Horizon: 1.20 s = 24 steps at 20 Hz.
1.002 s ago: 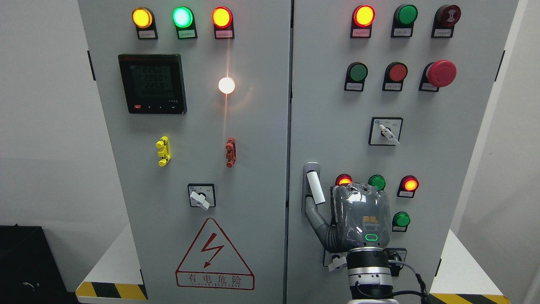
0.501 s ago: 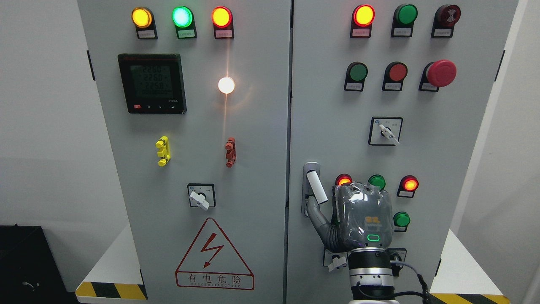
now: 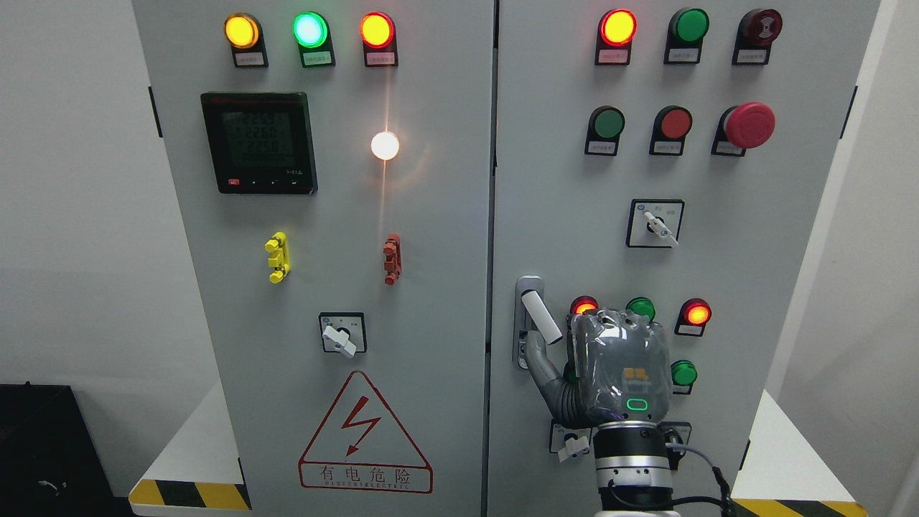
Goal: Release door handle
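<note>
The white door handle (image 3: 540, 317) sits at the left edge of the grey cabinet's right door (image 3: 567, 179), swung out at a slant with its lower end to the right. My right hand (image 3: 619, 365) is just right of and below it, its back towards the camera. The thumb (image 3: 540, 361) stretches up and left and touches the handle's lower end from beneath. The other fingers are hidden behind the hand and do not wrap the handle. The left arm is out of view.
Lit and unlit pilot lamps (image 3: 697, 314) and push buttons surround my hand. A rotary switch (image 3: 574, 445) sits just left of the wrist and a red mushroom button (image 3: 749, 124) higher up. The left door (image 3: 431, 215) carries a meter (image 3: 259, 142) and a warning triangle (image 3: 365, 434).
The handle's lower end has swung a little further to the right. My hand has shifted slightly right and the thumb has risen under the handle.
</note>
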{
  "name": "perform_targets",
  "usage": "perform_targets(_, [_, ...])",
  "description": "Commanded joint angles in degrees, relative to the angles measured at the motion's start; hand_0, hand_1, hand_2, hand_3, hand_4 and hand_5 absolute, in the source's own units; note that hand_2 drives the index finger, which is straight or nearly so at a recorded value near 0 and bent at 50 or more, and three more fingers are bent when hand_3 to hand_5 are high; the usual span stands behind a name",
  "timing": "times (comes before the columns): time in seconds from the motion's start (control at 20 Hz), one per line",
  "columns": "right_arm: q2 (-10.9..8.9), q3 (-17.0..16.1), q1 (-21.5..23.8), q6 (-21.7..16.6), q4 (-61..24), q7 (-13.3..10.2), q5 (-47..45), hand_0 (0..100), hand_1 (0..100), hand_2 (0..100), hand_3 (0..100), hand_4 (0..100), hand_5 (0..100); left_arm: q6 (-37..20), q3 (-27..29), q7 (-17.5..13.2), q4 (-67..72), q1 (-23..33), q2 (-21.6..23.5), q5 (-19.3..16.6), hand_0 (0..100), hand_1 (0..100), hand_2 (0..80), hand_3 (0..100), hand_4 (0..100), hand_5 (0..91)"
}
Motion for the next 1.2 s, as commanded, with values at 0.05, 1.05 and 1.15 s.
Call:
perform_targets(0.05, [-0.06, 0.04, 0.1, -0.03, -0.09, 0.39, 0.05, 54, 37, 100, 100, 100, 100, -0.02, 0.0, 0.01, -0.01, 0.97, 0.0, 0.03, 12, 56, 0.0, 0, 0, 0.0])
perform_targets(1.05, [0.03, -0.75, 0.1, 0.14, -0.27, 0.3, 0.58, 54, 38, 100, 100, 100, 100, -0.02, 0.0, 0.01, 0.07, 0.97, 0.0, -0.06, 12, 56, 0.0, 0, 0, 0.0])
perform_targets(1.15, [0.03, -0.75, 0.1, 0.14, -0.27, 0.22, 0.58, 54, 38, 100, 100, 100, 100, -0.02, 0.0, 0.01, -0.01, 0.97, 0.0, -0.06, 12, 56, 0.0, 0, 0, 0.0])
